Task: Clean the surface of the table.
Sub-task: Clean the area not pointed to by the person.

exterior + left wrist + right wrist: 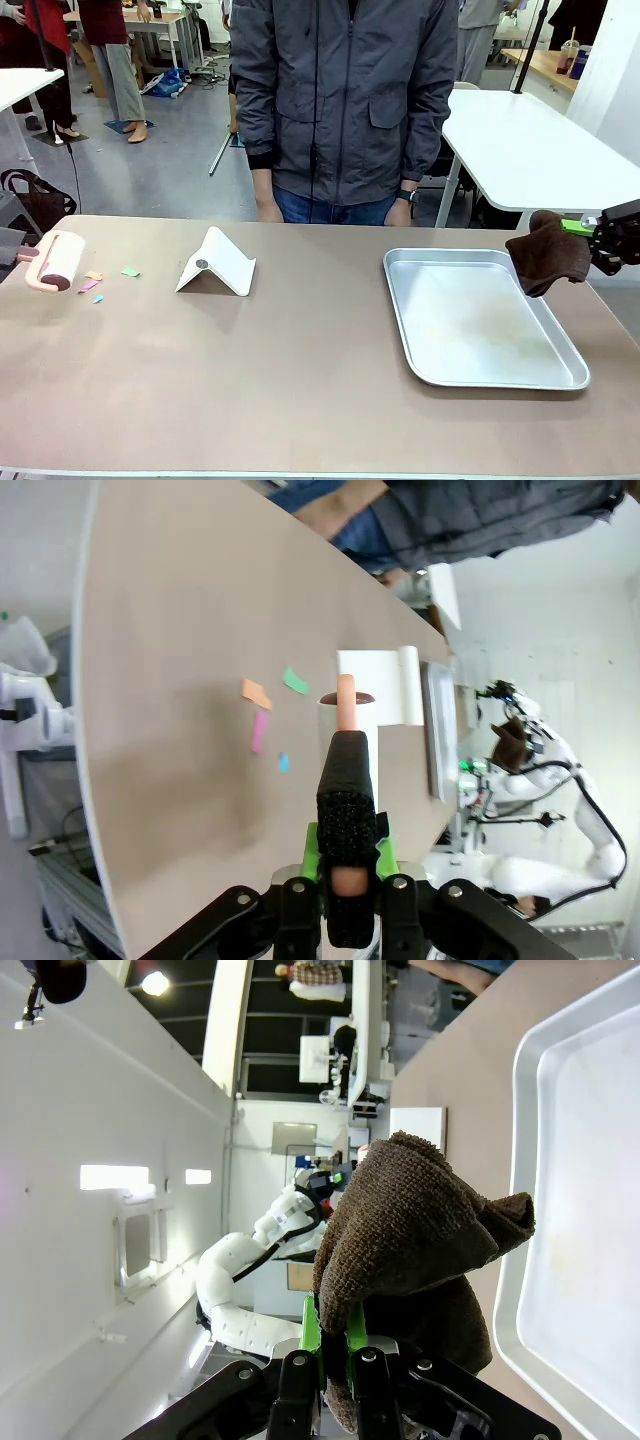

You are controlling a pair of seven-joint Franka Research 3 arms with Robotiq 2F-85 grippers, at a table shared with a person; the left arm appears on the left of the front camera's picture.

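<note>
Front view: right hand (588, 236) pinches cloth (547, 256) at right table (300, 385) edge, left hand (345, 748) pinches roller (60, 259) opposite.

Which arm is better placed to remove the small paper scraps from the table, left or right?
Left, probably. The left gripper holds the lint roller right beside the paper scraps on the table. The right gripper holds a brown cloth at the table's other end, by the tray.
</note>
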